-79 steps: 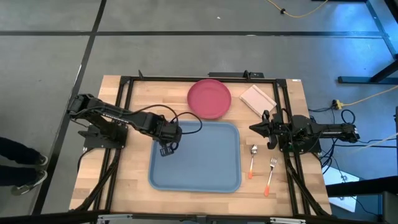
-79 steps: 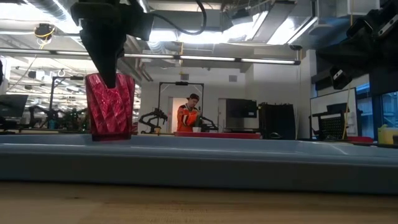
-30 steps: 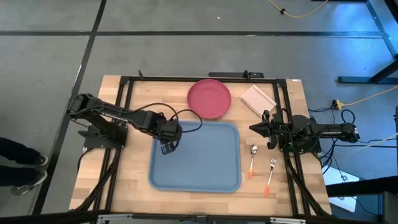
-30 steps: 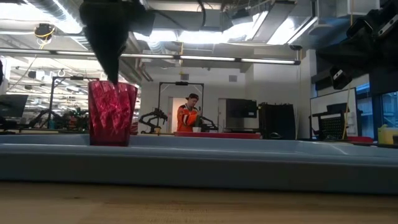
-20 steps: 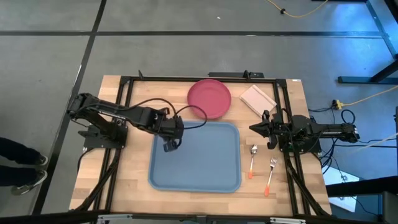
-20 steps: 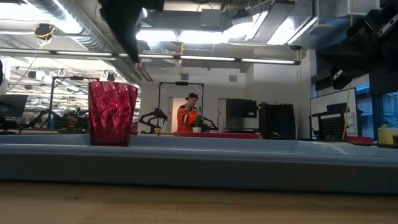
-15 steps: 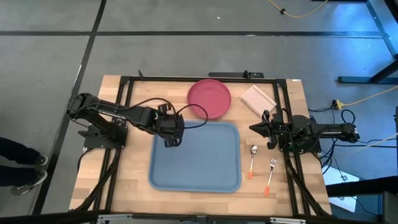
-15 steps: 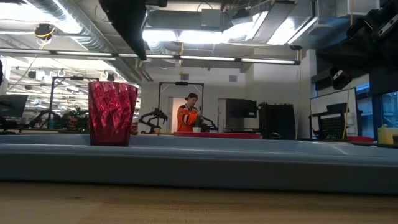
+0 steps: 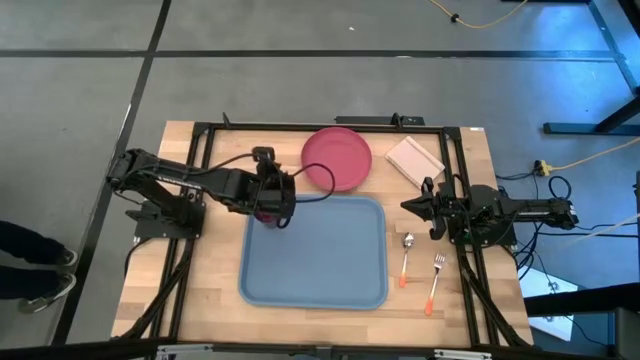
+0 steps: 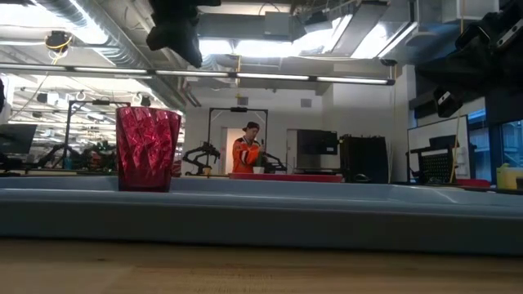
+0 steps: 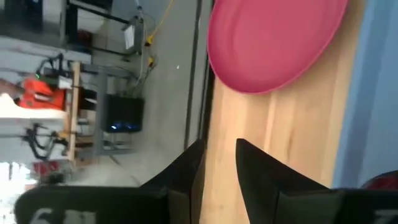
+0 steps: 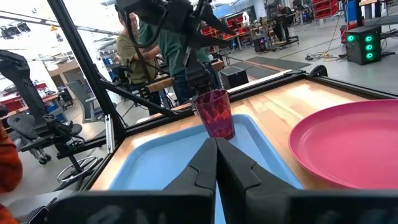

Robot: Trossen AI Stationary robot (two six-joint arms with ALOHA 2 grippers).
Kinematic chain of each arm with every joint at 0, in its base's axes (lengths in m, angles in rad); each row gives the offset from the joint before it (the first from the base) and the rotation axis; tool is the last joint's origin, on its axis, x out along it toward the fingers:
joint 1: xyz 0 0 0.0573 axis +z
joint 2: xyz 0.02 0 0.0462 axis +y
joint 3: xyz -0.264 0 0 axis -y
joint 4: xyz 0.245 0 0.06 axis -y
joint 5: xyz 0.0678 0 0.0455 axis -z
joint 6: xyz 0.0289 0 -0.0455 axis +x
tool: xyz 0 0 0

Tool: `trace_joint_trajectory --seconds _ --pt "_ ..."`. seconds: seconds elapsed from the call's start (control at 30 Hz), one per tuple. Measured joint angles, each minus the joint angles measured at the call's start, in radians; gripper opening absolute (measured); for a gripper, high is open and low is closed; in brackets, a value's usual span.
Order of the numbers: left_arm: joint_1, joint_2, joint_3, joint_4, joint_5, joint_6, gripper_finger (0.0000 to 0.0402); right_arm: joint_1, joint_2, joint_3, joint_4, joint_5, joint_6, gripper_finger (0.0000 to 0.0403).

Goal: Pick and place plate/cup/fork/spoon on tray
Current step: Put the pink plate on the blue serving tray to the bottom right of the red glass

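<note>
Faceted maroon cup (image 10: 148, 148) (glossy, tapered) upright on smooth blue tray (image 10: 327, 214).

From my station I see the wooden table (image 9: 210, 290) with its butcher-block top, ringed by a black metal frame (image 9: 310, 125). A pale beige pad (image 9: 414, 157) lies tilted near the table's far right corner. On the grey floor beyond, a yellow cable (image 9: 480, 20) snakes past the far end, and another yellow cable (image 9: 585, 155) runs off to the right. Across the room in the low view, a person in an orange jacket (image 10: 246, 152) stands by a black rack (image 10: 237, 131). Through the right wrist camera I catch a person in a green top (image 12: 171, 50) behind the table, and an office chair (image 12: 37, 124) off to the side.
</note>
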Motion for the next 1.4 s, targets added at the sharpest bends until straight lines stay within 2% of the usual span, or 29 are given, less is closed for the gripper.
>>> trace_joint_trajectory --seconds 0.1,0.2,0.33,0.43,0.53,0.67,0.73,0.87,1.03,1.23,1.4 --pt "0.0 0.0 0.0 -0.004 0.037 -0.023 0.0082 0.0 0.0 0.0 0.0 0.0 0.0 0.0008" --pt "-0.005 0.0 0.0 -0.006 0.127 -0.124 0.0082 0.0 0.0 0.0 0.0 0.0 0.0 0.0008" --pt "-0.013 0.0 0.0 -0.068 0.207 -0.151 0.0082 0.0 0.0 0.0 0.0 0.0 0.0 0.0008" --pt "0.007 -0.038 -0.001 -0.091 0.291 -0.261 0.0082 0.0 0.0 0.0 0.0 0.0 0.0 0.0008" --pt "0.064 -0.125 -0.005 -0.142 0.44 -0.307 0.0082 0.0 0.0 0.0 0.0 0.0 -0.001 0.0008" --pt "0.111 -0.298 -0.049 -0.114 0.496 -0.306 0.0082 0.0 0.004 0.0 0.0 0.0 -0.005 0.0008" --pt "0.124 -0.401 -0.095 -0.037 0.51 -0.298 0.0082 0.0 0.007 0.0 -0.001 0.0 -0.024 0.0008" --pt "0.127 -0.623 -0.266 0.171 0.572 -0.234 0.0082 0.0 0.012 0.0 -0.001 0.0 -0.032 0.0008" --pt "0.124 -0.896 -0.569 0.457 0.642 -0.225 0.0082 0.0 0.017 0.0 0.002 0.0 -0.029 0.0008" --pt "0.124 -1.181 -0.899 0.774 0.627 -0.223 0.0082 0.0 0.018 0.0 0.003 0.001 -0.027 0.0008" --pt "0.124 -1.354 -1.13 0.975 0.6 -0.223 0.0082 0.0 0.018 0.0 0.001 0.0 -0.028 0.0008"
